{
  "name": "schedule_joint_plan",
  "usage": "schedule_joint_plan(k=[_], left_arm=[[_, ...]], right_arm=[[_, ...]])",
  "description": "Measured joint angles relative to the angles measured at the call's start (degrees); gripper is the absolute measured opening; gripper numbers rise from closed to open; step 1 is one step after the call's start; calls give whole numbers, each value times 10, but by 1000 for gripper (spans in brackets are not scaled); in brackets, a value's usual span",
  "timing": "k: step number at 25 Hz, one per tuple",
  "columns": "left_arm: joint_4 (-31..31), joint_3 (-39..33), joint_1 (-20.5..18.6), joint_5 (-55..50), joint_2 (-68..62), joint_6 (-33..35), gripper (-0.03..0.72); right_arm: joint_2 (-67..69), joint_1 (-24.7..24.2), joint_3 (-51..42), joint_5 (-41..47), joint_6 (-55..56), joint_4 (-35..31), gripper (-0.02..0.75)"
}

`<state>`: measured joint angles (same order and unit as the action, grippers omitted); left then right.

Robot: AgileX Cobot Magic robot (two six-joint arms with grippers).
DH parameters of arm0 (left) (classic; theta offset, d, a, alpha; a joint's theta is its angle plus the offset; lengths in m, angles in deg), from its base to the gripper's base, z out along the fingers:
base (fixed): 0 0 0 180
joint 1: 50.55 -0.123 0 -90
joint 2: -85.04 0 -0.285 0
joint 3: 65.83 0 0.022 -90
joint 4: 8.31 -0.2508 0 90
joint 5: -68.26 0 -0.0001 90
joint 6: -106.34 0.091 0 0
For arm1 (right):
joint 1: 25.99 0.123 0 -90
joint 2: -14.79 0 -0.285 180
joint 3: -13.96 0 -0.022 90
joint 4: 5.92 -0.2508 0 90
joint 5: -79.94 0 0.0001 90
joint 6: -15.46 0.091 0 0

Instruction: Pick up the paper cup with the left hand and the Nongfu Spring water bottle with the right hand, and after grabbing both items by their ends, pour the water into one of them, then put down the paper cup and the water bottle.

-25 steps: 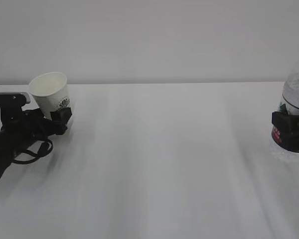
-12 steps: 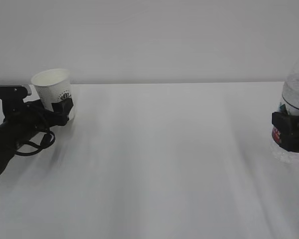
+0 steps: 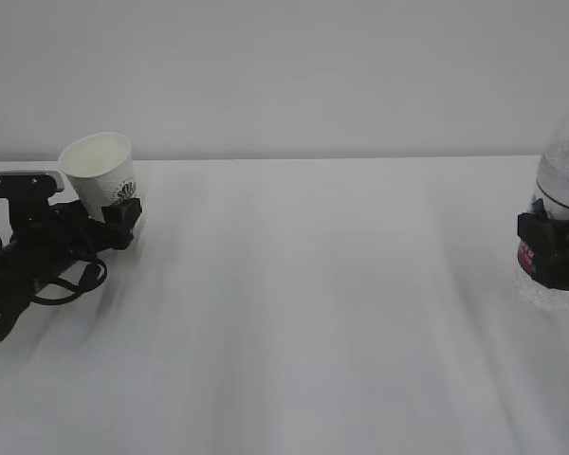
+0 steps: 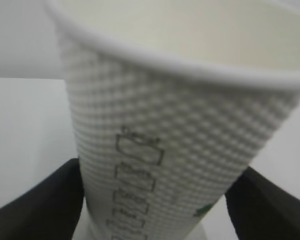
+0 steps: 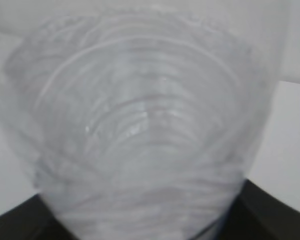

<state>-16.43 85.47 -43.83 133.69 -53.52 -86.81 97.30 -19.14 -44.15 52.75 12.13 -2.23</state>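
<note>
Behind white table (image 3: 313, 313), a plain pale wall (image 3: 294, 76).

left arm (image 3: 38, 256): black, looping cables, grey plate | right end effector (image 3: 553, 248): black, blocky

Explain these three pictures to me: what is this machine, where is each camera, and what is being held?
It is a two-armed robot at a white table. The wide picture looks along the table from the front; the other two come from cameras on each wrist, so they look very close. The left gripper is open around the lower part of the paper cup, which leans slightly; its dimpled wall fills the left wrist view. The right gripper grips the Nongfu Spring water bottle at its label; the right wrist view shows the ribbed plastic.
</note>
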Motion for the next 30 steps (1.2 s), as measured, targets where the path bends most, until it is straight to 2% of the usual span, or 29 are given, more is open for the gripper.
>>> schedule_joint_plan(k=[6,17,30], left_arm=[[-14,0,0,0,0,-15,690],[-11,2,0,0,0,-16,692],[-12,47,0,0,-16,-16,692]], right_arm=[[0,0,0,0,-2,0,494],[0,0,0,0,-3,0,494],[0,0,0,0,-3,0,494]])
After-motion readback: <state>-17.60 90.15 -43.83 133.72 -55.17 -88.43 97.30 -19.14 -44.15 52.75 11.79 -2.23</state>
